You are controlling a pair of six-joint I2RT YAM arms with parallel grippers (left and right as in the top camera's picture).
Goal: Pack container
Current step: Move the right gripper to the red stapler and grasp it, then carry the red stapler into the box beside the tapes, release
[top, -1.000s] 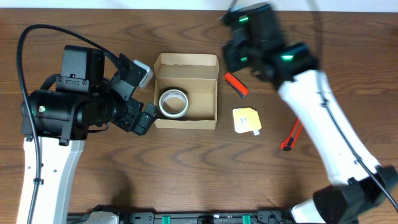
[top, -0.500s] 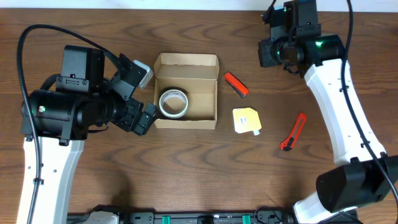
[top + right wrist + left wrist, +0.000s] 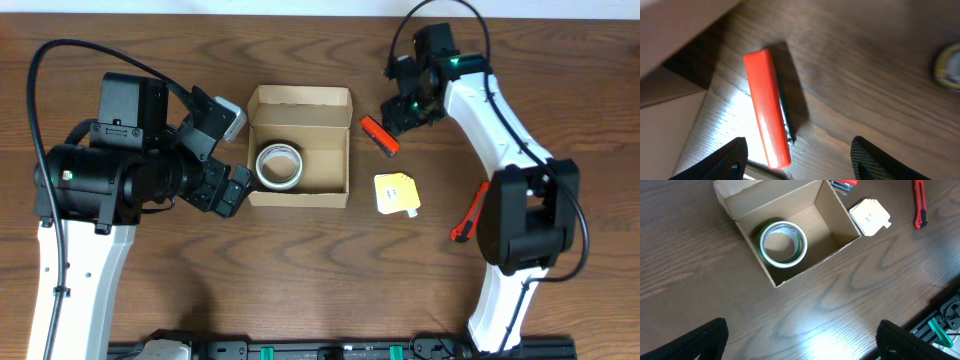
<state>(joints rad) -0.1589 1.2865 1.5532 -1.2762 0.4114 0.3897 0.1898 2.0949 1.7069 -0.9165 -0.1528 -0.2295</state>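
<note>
1. Underneath everything, a dark wood-grain table (image 3: 300,270).
2. Near its middle, the container (image 3: 300,98): a plain cardboard box, open, upright on the wood, with its flap lid laid back on the far side.
3. Inside, close against the left wall, a roll of tape (image 3: 264,168) (image 3: 782,261) lying flat, white with a green tint on its inner edge. Bare cardboard floor over the right half of the box.
4. Just left of the box, the left gripper (image 3: 232,150) (image 3: 800,350), its jaws spread wide and holding nothing. In its wrist view, dark fingers (image 3: 705,340) at both lower corners, with most of the box and the whole roll in sight above them.
5. Just right of the box's far right corner, a small red stapler (image 3: 380,136) (image 3: 767,115), flat on the table, near the box wall but apart from it.
6. Directly over the stapler, the right gripper (image 3: 402,105) (image 3: 797,160), its jaws apart with nothing clamped. In the wrist view, one finger (image 3: 725,160) to either side of the stapler's near end, with no contact visible.
7. Right of the box's near corner and apart from it, a pale yellow pad (image 3: 397,193) (image 3: 869,216), flat on the wood.
8. Further right again, a red utility knife (image 3: 470,215) (image 3: 919,202), lying just beside the right arm's black joint.
</note>
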